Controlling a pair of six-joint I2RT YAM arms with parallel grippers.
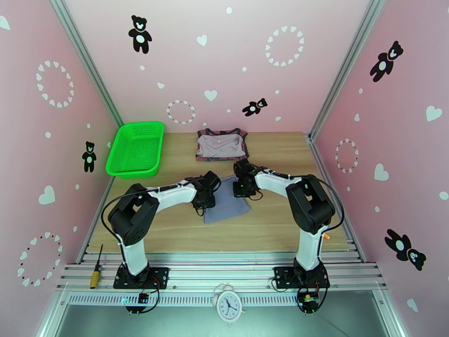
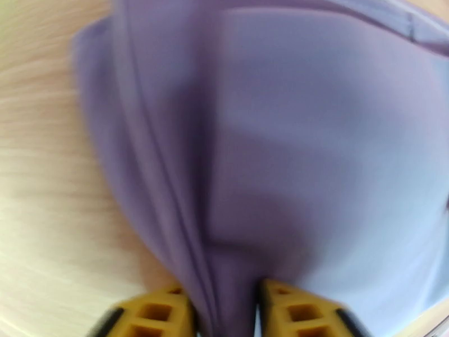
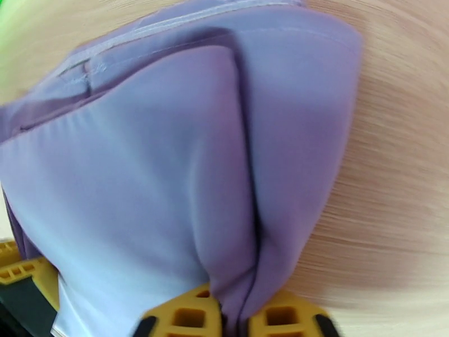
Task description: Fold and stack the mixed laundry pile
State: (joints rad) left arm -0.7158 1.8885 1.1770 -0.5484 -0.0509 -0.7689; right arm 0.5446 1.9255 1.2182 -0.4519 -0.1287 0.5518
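Smooth matt cloth grey-lavender shirt (image 2: 314, 136); wood-grain table (image 1: 179, 234).

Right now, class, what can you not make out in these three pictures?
- Top view: brick-red tank top, mostly covered by the pale mauve piece.
- Top view: clock hands, too small.
- Left wrist view: grey-lavender shirt blurred, cut off by the frame.
- Wrist views: left end effector, right end effector, cut off by the bottom edge.

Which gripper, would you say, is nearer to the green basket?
Left. The left gripper sits just near-right of the green basket; the right gripper is farther right, across the lavender shirt.
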